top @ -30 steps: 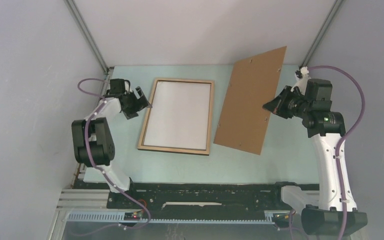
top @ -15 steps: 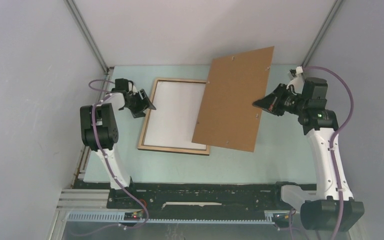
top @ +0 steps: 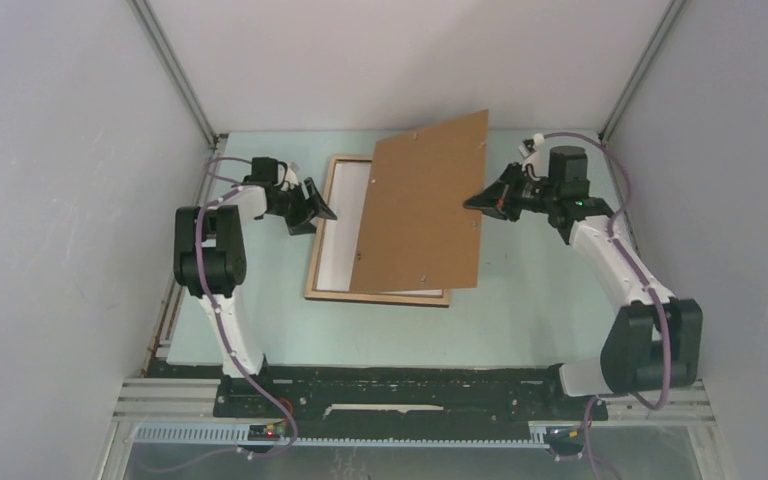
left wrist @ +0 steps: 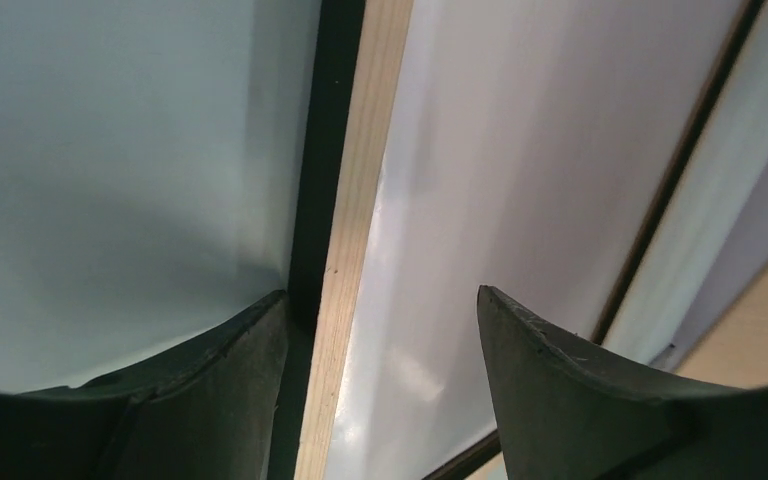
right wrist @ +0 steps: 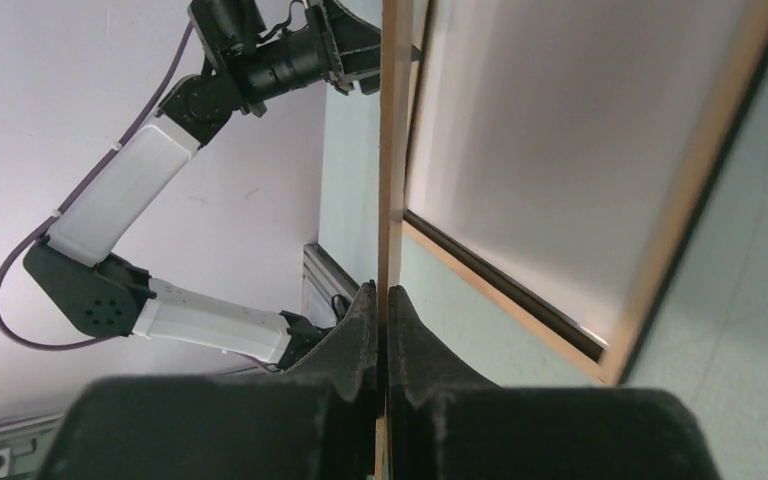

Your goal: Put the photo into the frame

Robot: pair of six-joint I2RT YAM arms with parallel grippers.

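Two fingers of my right gripper (top: 477, 200) are pressed together on the right edge of the brown backing board (top: 420, 205). The board hangs tilted over the frame (top: 380, 297); whether its near edge rests there I cannot tell. My left gripper (top: 326, 211) is spread, one finger on either side of the frame's left rim of light wood.

The frame lies back-up on the table (top: 550, 300), toward the far edge, roughly midway between the sides. The photo (top: 335, 255), as I judge it, lies face down in the opening, showing only white. It should be thin and limp, best nudged by its border. The pane is fragile, so I would take the frame by its rim only.

My right forearm reaches left from a folded elbow. My left forearm stretches right along the far edge.
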